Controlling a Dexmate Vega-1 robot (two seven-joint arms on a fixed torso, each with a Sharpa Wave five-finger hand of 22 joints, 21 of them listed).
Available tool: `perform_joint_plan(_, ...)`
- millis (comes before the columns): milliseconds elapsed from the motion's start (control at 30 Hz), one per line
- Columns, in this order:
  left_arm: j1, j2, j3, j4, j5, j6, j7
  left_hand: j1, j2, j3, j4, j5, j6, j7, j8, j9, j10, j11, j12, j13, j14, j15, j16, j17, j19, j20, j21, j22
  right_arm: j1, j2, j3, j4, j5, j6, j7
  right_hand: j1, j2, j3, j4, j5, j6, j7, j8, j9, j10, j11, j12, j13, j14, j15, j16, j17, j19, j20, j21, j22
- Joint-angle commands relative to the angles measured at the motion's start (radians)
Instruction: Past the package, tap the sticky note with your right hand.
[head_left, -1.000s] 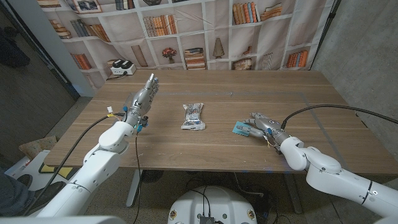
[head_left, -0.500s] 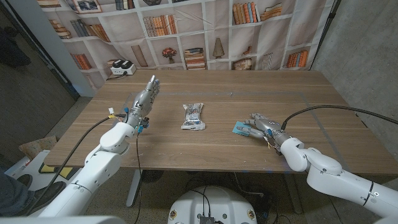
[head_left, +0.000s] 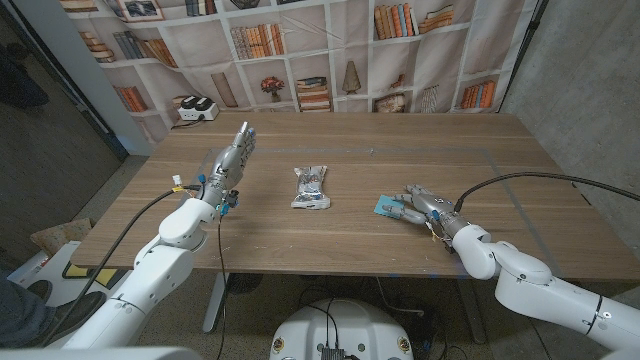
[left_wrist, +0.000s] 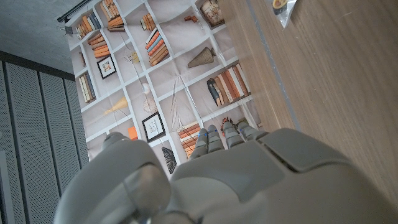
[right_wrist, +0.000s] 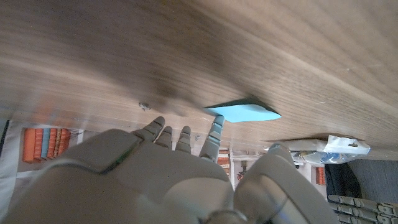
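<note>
Fingers (head_left: 408, 196) of right hand (head_left: 420, 203) partly cover sticky note (head_left: 385, 208).

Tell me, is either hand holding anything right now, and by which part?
Nothing is held. The right hand has spread fingers at the blue sticky note; whether they touch it cannot be told. The left hand is raised, open, empty.

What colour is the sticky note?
Light blue; the sticky note shows best in the right wrist view.

Right hand (right_wrist: 168, 174) fingertips near, perhaps touching, sticky note (right_wrist: 242, 112) (blue).
</note>
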Motion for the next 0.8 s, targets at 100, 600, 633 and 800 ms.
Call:
perform_joint_plan(100, -0.009, -0.009, 0.013, 0.015, 0.000, -0.016, -0.011, 0.009, 0.001, -0.008, 0.003, -0.003, 0.007, 0.003, -0.006, 0.004, 0.003, -0.008, 0.000, 0.002, 0.005, -0.002, 0.001, 0.001, -0.006, 0.006, -0.001, 0.003, -0.048, -0.033, 0.039, -0.028, 0.050, -0.008, -0.049, 0.007, 0.003, 0.003, -0.005, 0.002, 0.025, -0.003, 0.009, 0.004, 0.016, -0.005, 0.009, 0.005, -0.013, -0.005, 0.009, 0.001, 0.010, 0.001, 0.008, 0.003)
perform_joint_plan(600, -0.026, -0.010, 0.023, 0.027, -0.002, -0.015, -0.017, 0.010, 0.002, -0.011, 0.003, -0.005, 0.008, 0.003, -0.007, 0.004, 0.004, -0.006, 0.000, 0.002, 0.004, -0.001, 0.000, 0.001, -0.008, 0.007, -0.002, 0.003, -0.055, -0.040, 0.033, -0.037, 0.060, -0.045, -0.050, 0.009, 0.004, 0.003, -0.007, 0.002, 0.042, -0.009, 0.012, 0.004, 0.029, -0.008, 0.013, 0.005, 0.000, -0.010, 0.010, 0.001, 0.020, 0.002, 0.011, 0.003)
perform_joint_plan(633, -0.026, -0.009, 0.023, 0.027, -0.002, -0.013, -0.017, 0.010, 0.002, -0.011, 0.003, -0.005, 0.007, 0.002, -0.007, 0.004, 0.004, -0.006, 0.000, 0.002, 0.004, -0.002, 0.000, 0.001, -0.008, 0.008, -0.002, 0.003, -0.054, -0.041, 0.031, -0.037, 0.058, -0.049, -0.048, 0.009, 0.004, 0.002, -0.007, 0.001, 0.046, -0.009, 0.013, 0.004, 0.029, -0.007, 0.013, 0.005, 0.000, -0.010, 0.010, 0.001, 0.020, 0.002, 0.011, 0.003)
perform_joint_plan(800, -0.029, -0.007, 0.026, 0.024, 0.000, -0.009, -0.017, 0.011, 0.002, -0.012, 0.003, -0.006, 0.008, 0.003, -0.007, 0.004, 0.003, -0.010, -0.001, 0.002, 0.006, -0.001, 0.000, 0.001, -0.008, 0.008, -0.002, 0.003, -0.056, -0.047, 0.031, -0.039, 0.060, -0.069, -0.047, 0.009, 0.004, 0.002, -0.008, 0.001, 0.049, -0.009, 0.013, 0.004, 0.029, -0.008, 0.012, 0.005, 0.000, -0.010, 0.009, 0.001, 0.020, 0.002, 0.011, 0.003)
